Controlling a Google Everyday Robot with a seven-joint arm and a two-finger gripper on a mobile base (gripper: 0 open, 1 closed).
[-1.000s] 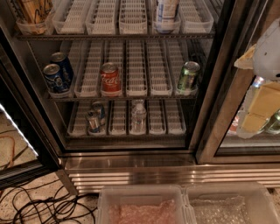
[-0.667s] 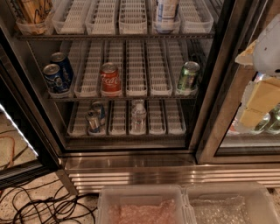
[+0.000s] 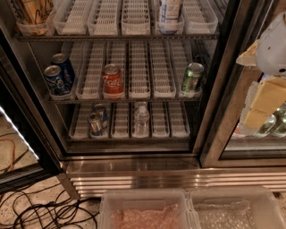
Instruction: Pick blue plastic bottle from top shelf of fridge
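The fridge (image 3: 134,172) stands open in front of me. On its top shelf (image 3: 107,20), in the fifth white lane tray from the left, stands the blue plastic bottle (image 3: 168,12). It is pale blue with a white label, and its upper part is cut off by the top edge of the view. My gripper (image 3: 261,105) is at the right edge of the view, cream-coloured below a white arm part. It is in front of the glass door to the right, lower than the bottle, well to its right and apart from it.
The middle shelf holds two blue cans (image 3: 58,77), a red can (image 3: 112,80) and a green can (image 3: 192,77). The lower shelf holds two cans (image 3: 96,120) and a small clear water bottle (image 3: 141,120). A dark door post (image 3: 216,89) stands between gripper and shelves. Clear bins (image 3: 143,210) and cables (image 3: 40,210) lie below.
My gripper at the right edge has risen slightly. Nothing in the fridge has moved.
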